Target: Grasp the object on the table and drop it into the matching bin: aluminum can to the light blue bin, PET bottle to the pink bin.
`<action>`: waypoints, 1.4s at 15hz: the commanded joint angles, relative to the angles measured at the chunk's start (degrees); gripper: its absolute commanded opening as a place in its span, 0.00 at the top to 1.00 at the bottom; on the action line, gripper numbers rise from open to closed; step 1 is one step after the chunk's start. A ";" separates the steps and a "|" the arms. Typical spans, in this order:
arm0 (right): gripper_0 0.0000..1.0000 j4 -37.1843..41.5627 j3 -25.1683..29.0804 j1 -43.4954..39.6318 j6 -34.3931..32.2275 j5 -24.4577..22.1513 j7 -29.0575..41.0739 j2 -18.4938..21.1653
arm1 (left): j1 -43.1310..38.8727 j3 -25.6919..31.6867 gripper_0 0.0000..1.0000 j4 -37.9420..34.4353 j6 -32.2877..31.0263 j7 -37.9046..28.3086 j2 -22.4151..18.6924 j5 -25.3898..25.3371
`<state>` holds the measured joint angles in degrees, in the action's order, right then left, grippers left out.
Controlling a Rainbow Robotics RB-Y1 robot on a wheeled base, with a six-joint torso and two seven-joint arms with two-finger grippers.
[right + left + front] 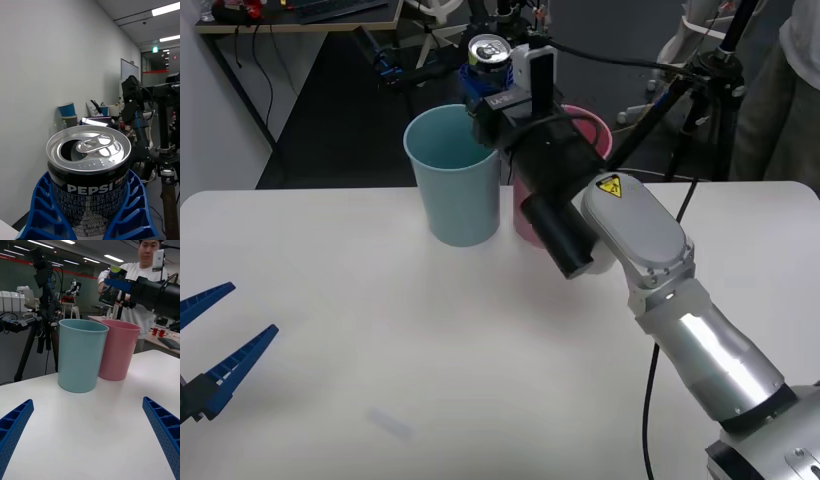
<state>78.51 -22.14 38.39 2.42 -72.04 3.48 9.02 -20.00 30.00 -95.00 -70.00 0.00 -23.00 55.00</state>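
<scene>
My right gripper point(483, 85) is shut on the aluminum can point(488, 52), a small dark can with a shiny round top and pull tab, held upright in the air. It hangs above the far rim of the light blue bin point(455, 175), close to where that bin meets the pink bin point(595, 130) on its right. In the right wrist view the can point(89, 180) sits between the blue ribbed fingers point(41, 210). In the left wrist view the light blue bin point(80, 354) and pink bin point(117, 348) stand side by side, with the held can point(112, 288) above them. My left gripper point(215, 345) rests open at the table's left edge.
The white table point(430, 380) stretches wide in front of the bins. A black tripod point(705, 90) stands behind the table on the right. Desks and equipment fill the room behind.
</scene>
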 commanded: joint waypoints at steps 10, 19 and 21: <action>1.00 -16.81 -0.01 10.47 1.97 -0.12 -0.23 -5.15 | 0.00 0.00 0.00 0.00 0.00 0.00 0.00 0.00; 0.00 -16.81 -0.09 10.74 0.57 0.15 0.21 -5.15 | 0.00 0.00 0.00 0.00 0.00 0.00 0.00 0.00; 0.00 -16.81 -0.09 10.74 0.57 0.32 0.21 -5.15 | 0.00 0.00 0.00 0.00 0.00 0.00 0.00 0.00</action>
<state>61.69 -22.25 49.12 3.01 -71.80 3.68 3.87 -20.00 30.00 -95.00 -70.00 0.00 -23.00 55.00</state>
